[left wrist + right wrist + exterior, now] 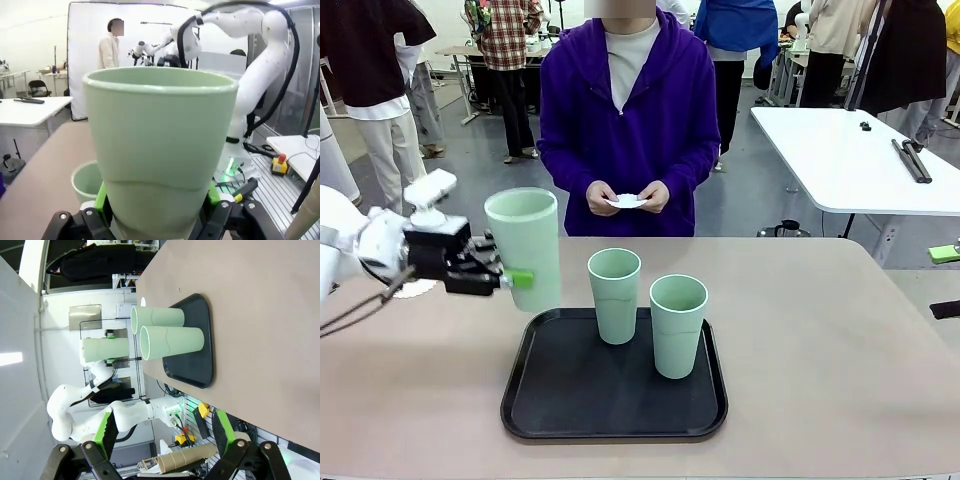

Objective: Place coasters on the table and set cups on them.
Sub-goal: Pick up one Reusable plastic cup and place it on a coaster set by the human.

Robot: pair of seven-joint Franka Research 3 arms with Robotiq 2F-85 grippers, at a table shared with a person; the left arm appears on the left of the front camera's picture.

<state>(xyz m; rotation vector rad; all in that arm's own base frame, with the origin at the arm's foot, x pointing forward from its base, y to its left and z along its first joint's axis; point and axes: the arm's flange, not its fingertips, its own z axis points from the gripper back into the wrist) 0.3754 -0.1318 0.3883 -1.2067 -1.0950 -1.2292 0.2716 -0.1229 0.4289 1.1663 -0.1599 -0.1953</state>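
Observation:
My left gripper (515,275) is shut on a pale green cup (525,245), holding it upright in the air just left of the black tray (530,400). In the left wrist view this cup (160,145) stands between the green pads (102,202). Two more cups (614,295) (677,325) stand on the tray. The person at the far side holds white coasters (627,201) in both hands. A white disc that may be a coaster (417,289) lies on the table (820,340) under my left arm. My right gripper (167,435) is open and empty, off the table's right side.
The tray sits at the table's front middle. A white table (850,150) stands behind at the right with dark tools on it. Other people stand in the background. The beige top is bare right of the tray.

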